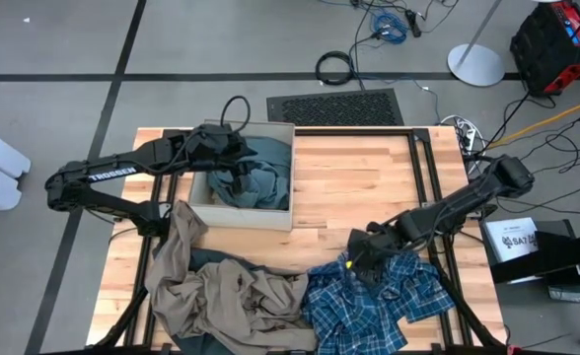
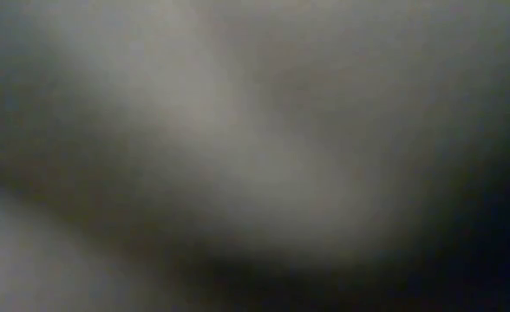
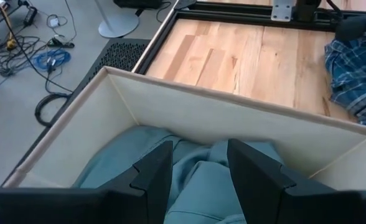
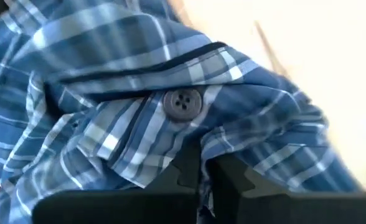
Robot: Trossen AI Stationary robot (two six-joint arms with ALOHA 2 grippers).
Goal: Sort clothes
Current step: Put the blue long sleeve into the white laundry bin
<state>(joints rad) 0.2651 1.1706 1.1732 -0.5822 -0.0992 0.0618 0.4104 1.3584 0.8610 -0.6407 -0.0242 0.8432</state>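
A teal-grey garment [image 1: 265, 177] lies in the beige cardboard box [image 1: 270, 219] at the table's far left. My left gripper [image 1: 233, 179] is open inside the box, its fingers [image 3: 152, 180] standing just over the teal cloth [image 3: 198, 180]. A blue-and-white plaid shirt [image 1: 369, 301] lies crumpled at the near right; my right gripper [image 1: 357, 261] is shut on it. A khaki-tan garment [image 1: 211, 291] is heaped at the near left, over dark navy cloth [image 1: 211, 261]. No white garment shows. My right gripper pinches a bunched fold of the plaid shirt [image 4: 203, 140] between its two fingers, just below a grey button [image 4: 183, 101], at the heap's far left edge. It comes slanting down from the table's right. The rest of the shirt lies on the table. I cannot tell whether my left gripper touches the teal cloth.
Bare wood [image 1: 369, 182] lies between the box and the plaid shirt. Black frame rails [image 1: 428, 168] run along the table's edges. The low view is wholly filled by a grey blur. Cables and a stand base [image 1: 475, 65] are on the floor beyond.
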